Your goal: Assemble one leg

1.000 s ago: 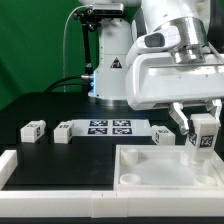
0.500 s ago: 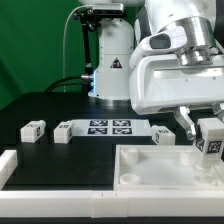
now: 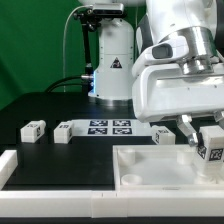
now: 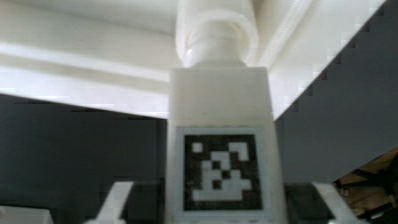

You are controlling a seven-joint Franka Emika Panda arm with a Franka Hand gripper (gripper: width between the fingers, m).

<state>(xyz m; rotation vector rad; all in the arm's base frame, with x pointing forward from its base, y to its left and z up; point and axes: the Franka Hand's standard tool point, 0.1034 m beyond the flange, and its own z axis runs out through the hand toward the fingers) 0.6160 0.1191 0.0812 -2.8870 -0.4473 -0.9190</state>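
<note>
My gripper (image 3: 207,140) is shut on a leg (image 3: 211,144), a small white block with a black-and-white tag. It holds the leg upright at the exterior view's right edge, above the right part of the large white panel (image 3: 150,166). In the wrist view the leg (image 4: 222,110) runs between my fingers (image 4: 121,200), tag facing the camera and its round peg end pointing at the white panel (image 4: 80,70). Three more legs lie on the black table: one (image 3: 33,128) at the left, one (image 3: 64,131) beside it and one (image 3: 163,134) behind the panel.
The marker board (image 3: 110,126) lies flat behind the panel, between the loose legs. A white raised border (image 3: 20,165) runs along the table's front and left side. The robot's base (image 3: 112,60) stands at the back.
My gripper has carried the leg toward the exterior view's right and slightly lower, from over the panel's right part to the frame's right edge. The other legs have not moved.
</note>
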